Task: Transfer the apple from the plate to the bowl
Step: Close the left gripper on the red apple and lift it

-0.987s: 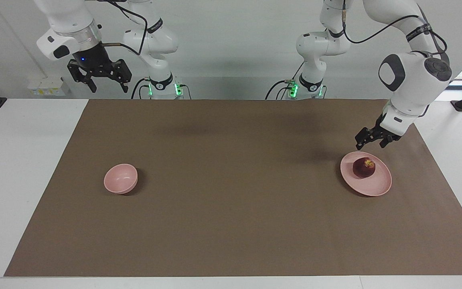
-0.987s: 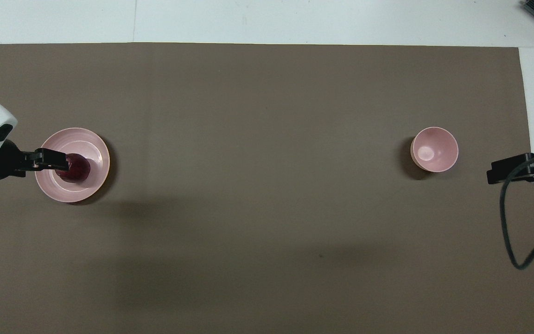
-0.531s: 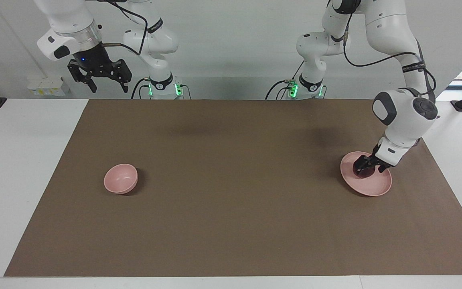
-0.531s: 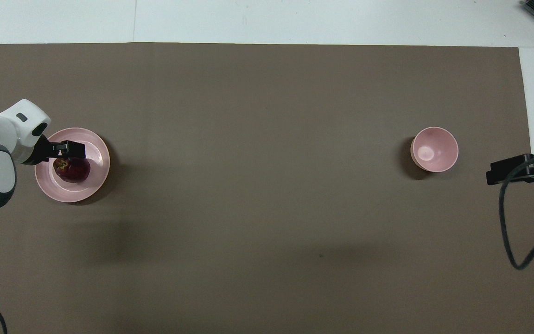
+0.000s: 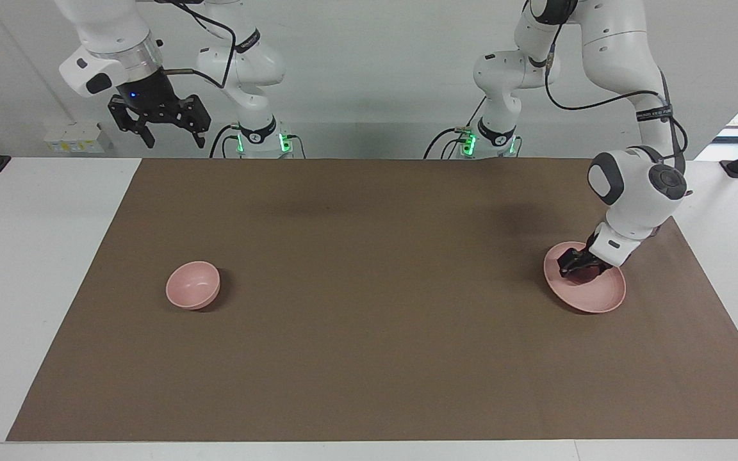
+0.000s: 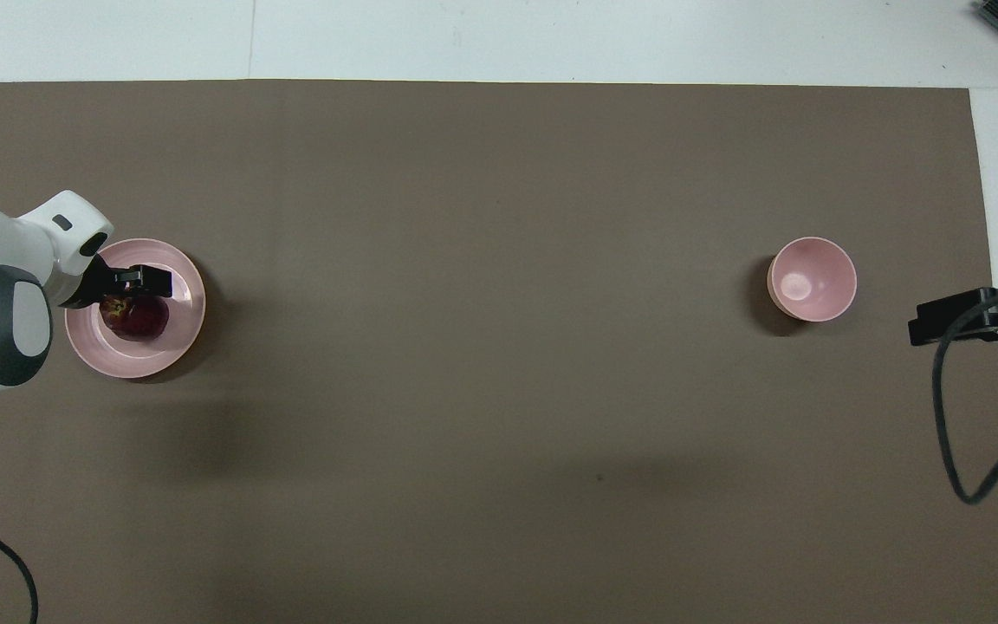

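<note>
Now the apple (image 6: 137, 317) sits on the plate (image 6: 178, 338), left gripper (image 5: 575, 267) fingers spread around it; bowl (image 5: 193, 285) holds nothing; right gripper (image 5: 159, 121) spread, waiting.

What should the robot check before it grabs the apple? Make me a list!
1. Apple lies on the plate: ok.
2. Left pincer is down at the apple: ok.
3. Left pincer open: ok.
4. One finger on each side of the apple: cannot tell.
5. Bowl stands upright with nothing in it, toward the right arm's end of the table: ok.
6. Right pincer waits open, raised away from the bowl: ok.
</note>
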Robot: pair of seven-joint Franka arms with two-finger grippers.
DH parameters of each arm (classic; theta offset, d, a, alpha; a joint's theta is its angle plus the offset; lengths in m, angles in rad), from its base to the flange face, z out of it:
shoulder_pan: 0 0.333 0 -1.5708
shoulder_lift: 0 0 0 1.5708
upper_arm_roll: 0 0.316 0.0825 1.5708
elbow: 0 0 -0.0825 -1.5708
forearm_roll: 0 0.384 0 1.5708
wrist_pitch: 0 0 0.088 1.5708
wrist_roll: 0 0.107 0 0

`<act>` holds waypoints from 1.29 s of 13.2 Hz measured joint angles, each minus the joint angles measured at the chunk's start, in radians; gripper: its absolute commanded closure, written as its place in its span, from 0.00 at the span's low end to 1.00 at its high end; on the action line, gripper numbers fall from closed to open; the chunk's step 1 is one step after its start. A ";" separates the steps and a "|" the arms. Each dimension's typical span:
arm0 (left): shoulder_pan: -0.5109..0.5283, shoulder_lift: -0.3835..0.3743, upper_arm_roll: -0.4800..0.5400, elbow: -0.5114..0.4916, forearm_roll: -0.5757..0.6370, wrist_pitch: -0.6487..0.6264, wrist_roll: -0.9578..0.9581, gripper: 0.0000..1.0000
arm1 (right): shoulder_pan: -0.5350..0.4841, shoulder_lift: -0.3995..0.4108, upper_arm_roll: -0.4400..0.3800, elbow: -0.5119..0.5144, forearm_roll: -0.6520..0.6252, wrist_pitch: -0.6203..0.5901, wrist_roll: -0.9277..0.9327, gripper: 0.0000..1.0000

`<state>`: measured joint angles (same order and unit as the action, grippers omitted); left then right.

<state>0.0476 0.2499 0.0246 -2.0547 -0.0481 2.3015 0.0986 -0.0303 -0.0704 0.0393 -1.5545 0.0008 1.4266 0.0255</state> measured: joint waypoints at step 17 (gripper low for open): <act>-0.014 0.042 -0.013 0.359 -0.008 -0.449 0.093 1.00 | 0.009 -0.006 0.009 0.006 0.000 0.004 0.000 0.00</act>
<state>0.0333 0.2923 0.0120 -1.6957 -0.0564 1.8530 0.1921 -0.0209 -0.0764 0.0483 -1.5489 0.0009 1.4309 0.0255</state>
